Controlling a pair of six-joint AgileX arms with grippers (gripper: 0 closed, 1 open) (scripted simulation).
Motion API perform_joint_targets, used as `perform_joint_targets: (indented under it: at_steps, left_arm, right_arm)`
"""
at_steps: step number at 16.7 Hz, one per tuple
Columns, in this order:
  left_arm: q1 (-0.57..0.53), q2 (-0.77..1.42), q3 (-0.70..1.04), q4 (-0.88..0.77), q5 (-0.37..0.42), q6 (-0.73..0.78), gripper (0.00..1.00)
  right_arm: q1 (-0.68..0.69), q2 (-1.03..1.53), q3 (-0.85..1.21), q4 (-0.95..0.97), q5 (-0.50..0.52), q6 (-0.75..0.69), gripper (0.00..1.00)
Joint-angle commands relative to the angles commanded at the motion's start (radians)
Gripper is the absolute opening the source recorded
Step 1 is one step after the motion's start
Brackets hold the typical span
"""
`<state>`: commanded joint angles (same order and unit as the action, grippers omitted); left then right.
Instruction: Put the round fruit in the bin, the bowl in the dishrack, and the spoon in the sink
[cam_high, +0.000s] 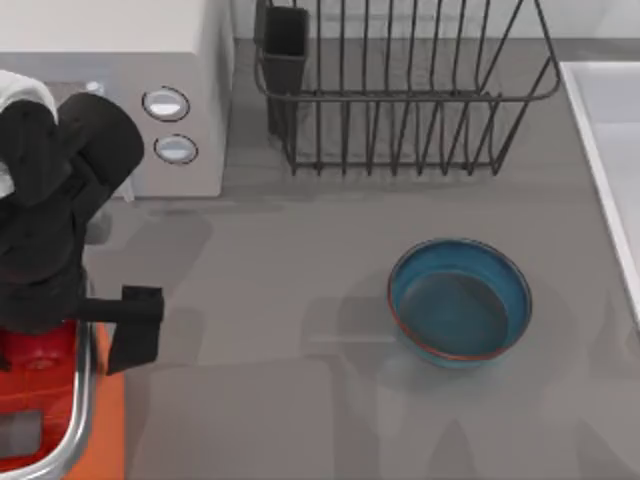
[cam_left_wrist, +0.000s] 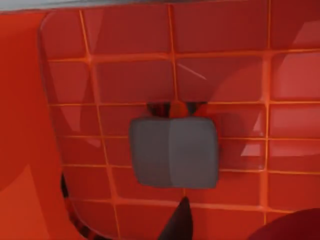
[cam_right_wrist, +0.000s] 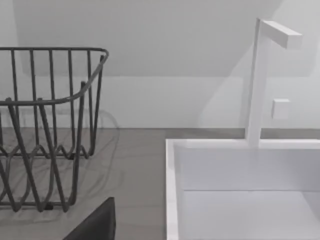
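A: Where is the left arm?

B: At the far left of the top view, reaching down over the bin in the lower left corner. Its left tool hangs just above the bin's silver rim. I cannot tell whether its fingers are wide or narrow.

A: And the round fruit?

B: The left wrist view looks down onto the bin's red gridded floor, with a dark red curved shape at the lower right corner; I cannot say what that is.

A: The bowl?

B: The bowl stands upright on the table, right of centre, apart from the dishrack at the top centre.

A: The sink?

B: The sink lies along the right edge, and its white rim appears in the right wrist view beside the dishrack. The right tool's state I cannot tell.
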<state>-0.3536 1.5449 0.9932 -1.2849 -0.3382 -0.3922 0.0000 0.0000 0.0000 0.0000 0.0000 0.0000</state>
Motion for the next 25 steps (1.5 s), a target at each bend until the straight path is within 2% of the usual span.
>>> perform_joint_targets:
  at_steps: [9, 17, 18, 22, 25]
  left_arm:
    - [0.0, 0.0, 0.0, 0.0, 0.0, 0.0, 0.98]
    - [0.0, 0.0, 0.0, 0.0, 0.0, 0.0, 1.0]
    - [-0.047, -0.027, 0.06, 0.061, 0.143, -0.062, 1.0]
    - [-0.029, -0.077, 0.035, 0.107, 0.149, -0.055, 1.0]
    - [0.001, -0.193, -0.058, 0.197, 0.167, -0.016, 1.0]
  right_arm:
    - [0.0, 0.0, 0.0, 0.0, 0.0, 0.0, 1.0]
    - [0.0, 0.0, 0.0, 0.0, 0.0, 0.0, 1.0]
    - [0.0, 0.0, 0.0, 0.0, 0.0, 0.0, 1.0]
    - [0.0, 0.0, 0.0, 0.0, 0.0, 0.0, 1.0]
    - [0.0, 0.0, 0.0, 0.0, 0.0, 0.0, 1.0]
